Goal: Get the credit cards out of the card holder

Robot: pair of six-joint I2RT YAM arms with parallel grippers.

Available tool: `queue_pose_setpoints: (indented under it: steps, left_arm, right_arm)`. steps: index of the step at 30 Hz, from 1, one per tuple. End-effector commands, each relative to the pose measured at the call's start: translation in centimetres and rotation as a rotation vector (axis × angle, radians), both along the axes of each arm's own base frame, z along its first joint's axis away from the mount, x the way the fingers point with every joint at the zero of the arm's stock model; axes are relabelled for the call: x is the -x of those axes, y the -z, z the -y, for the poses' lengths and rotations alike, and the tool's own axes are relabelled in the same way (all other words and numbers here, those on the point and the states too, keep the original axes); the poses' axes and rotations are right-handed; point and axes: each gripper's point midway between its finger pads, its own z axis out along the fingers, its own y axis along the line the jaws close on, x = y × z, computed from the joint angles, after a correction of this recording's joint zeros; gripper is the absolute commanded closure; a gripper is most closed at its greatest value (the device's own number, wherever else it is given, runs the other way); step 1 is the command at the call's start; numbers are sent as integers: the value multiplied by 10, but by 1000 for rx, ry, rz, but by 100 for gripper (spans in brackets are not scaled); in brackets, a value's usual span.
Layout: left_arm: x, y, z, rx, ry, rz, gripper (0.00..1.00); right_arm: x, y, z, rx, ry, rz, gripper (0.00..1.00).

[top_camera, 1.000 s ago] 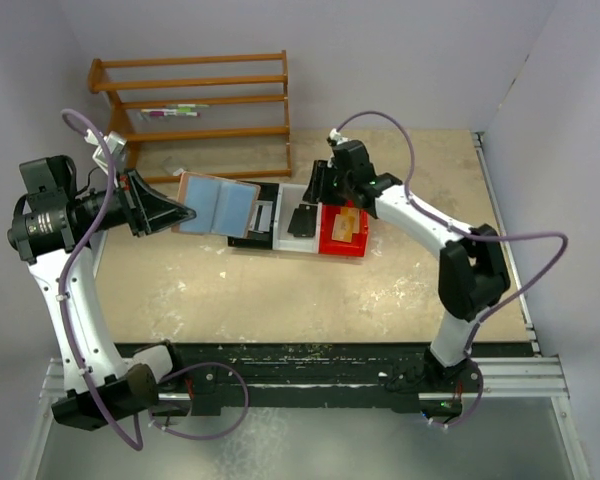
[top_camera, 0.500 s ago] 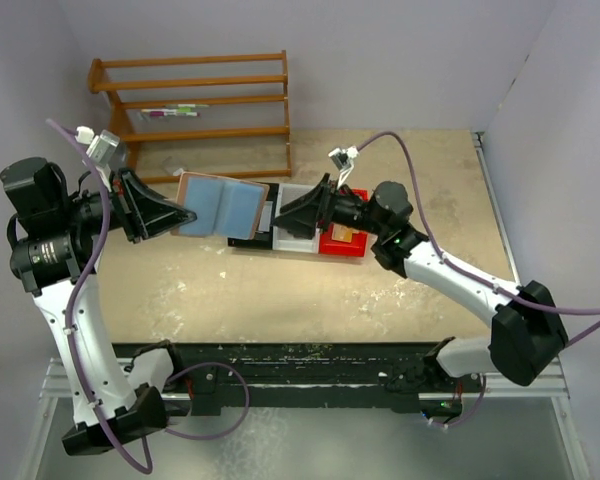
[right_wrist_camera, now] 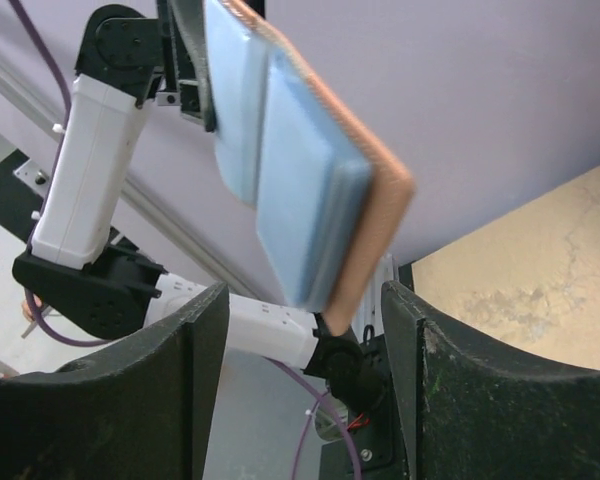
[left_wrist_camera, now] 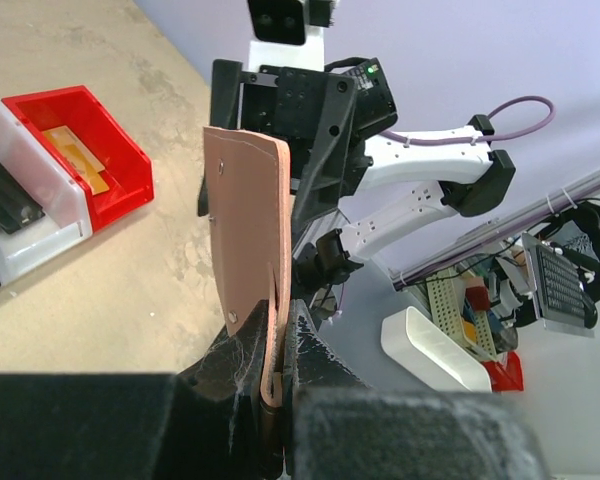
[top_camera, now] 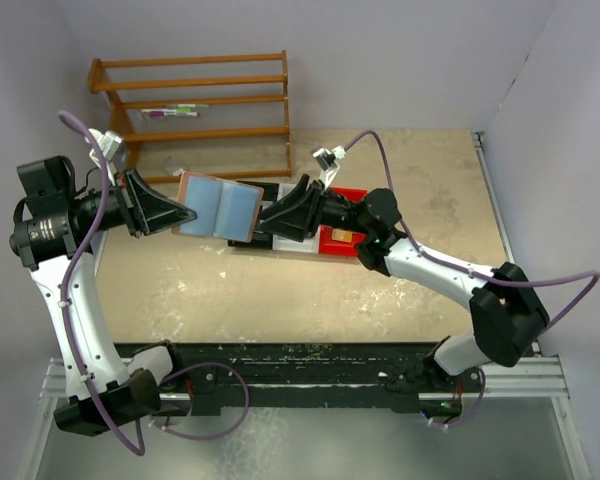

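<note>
Card holder (top_camera: 218, 205): a small folding wallet held open in the air over the far left-centre of the table (top_camera: 280, 290), clear of the surface. The outer skin is pinkish-brown and leather-like, with a stitched border and small round metal studs. The lining is pale blue, in two flat, padded-looking panels with squared corners. Whether any card sits in its pockets cannot be told. The left gripper (top_camera: 185, 213) is clamped tight on the holder's left edge, where a narrow strap of the same material runs down into the pinch. The right gripper (top_camera: 265, 222) has its jaws apart at the holder's opposite side. In the right wrist view the wallet's lower corner shows between the two dark, matte fingers (right_wrist_camera: 170, 390); contact cannot be told. One credit card (left_wrist_camera: 75, 157), thin, flat and golden-yellow, lies inside a glossy red bin (left_wrist_camera: 130, 185) on the table. A white bin (left_wrist_camera: 40, 250) touches it on one side and holds a flat black object. The table top is beige, scuffed and blotched with pale marks. The walls (top_camera: 380, 50) are plain lavender. An orange-brown slatted wooden rack (top_camera: 195, 95) stands at the far left.
</note>
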Motion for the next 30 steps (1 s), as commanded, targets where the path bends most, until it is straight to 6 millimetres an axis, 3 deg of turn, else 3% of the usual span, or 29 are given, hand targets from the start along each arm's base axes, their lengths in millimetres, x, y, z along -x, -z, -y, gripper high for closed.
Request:
queue_pose_setpoints:
  steps: [1, 5, 9, 10, 16, 26, 28, 30]
  left_arm:
    - [43, -33, 12, 140, 198, 108, 100]
    - [45, -33, 14, 137, 204, 113, 100]
    - [44, -32, 14, 143, 202, 110, 100]
    - [43, -30, 13, 148, 200, 105, 100]
    - [30, -18, 10, 192, 172, 70, 100]
    - [8, 5, 3, 206, 143, 24, 100]
    - [3, 9, 2, 203, 136, 14, 100]
    - [1, 10, 1, 200, 132, 11, 100]
  right_arm:
    - [-5, -22, -2, -55, 26, 29, 32]
    - [-8, -20, -5, -71, 25, 19, 27]
    - [-1, -25, -4, -111, -25, 26, 29]
    - [0, -35, -5, -130, -41, 45, 31]
    - [4, -34, -8, -162, -103, 16, 45]
    - [19, -37, 0, -175, -157, 10, 91]
    - [23, -38, 2, -167, -170, 14, 88]
    - [26, -28, 4, -144, -179, -7, 82]
